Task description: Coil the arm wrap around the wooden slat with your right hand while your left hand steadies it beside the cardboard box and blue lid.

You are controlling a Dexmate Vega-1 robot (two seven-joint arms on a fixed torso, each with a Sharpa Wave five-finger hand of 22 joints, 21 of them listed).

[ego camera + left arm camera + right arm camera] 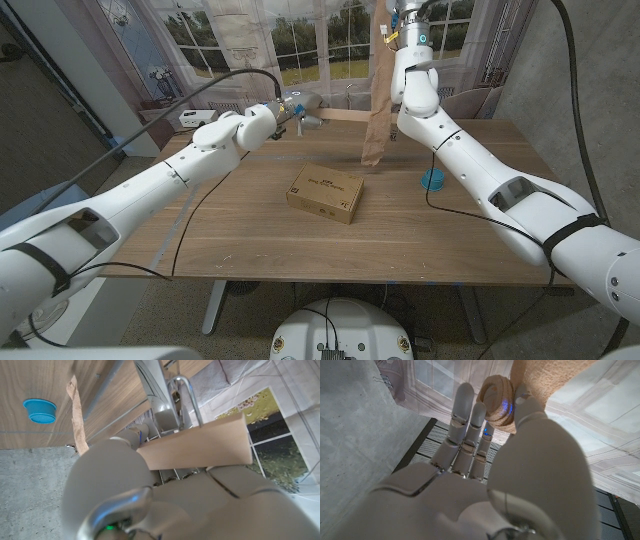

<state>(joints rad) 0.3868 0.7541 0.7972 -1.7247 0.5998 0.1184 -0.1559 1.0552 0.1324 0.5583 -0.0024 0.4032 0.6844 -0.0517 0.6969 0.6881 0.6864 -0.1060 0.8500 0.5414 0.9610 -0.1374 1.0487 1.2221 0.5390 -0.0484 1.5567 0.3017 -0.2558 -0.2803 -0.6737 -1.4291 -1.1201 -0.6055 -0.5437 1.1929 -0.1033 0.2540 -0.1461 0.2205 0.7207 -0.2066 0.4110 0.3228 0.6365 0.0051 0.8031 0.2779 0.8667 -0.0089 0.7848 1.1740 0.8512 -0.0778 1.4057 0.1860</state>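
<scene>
I'm holding the wooden slat [345, 114] up over the table's far edge with my left hand [290, 108], fingers clamped on its end; in the left wrist view the slat [195, 450] is sticking out past the hand toward the window. My right hand [392, 35] is raised high above the far edge, pinching the rolled end of the arm wrap [497, 397] between thumb and fingers [462, 415]. The tan wrap [377, 110] is hanging straight down from it, crossing the slat, its lower end reaching the wooden table [250, 235]. The cardboard box [325, 193] is lying at the table's middle, and the blue lid [433, 180] is sitting toward the right edge, near the wrap's tail.
</scene>
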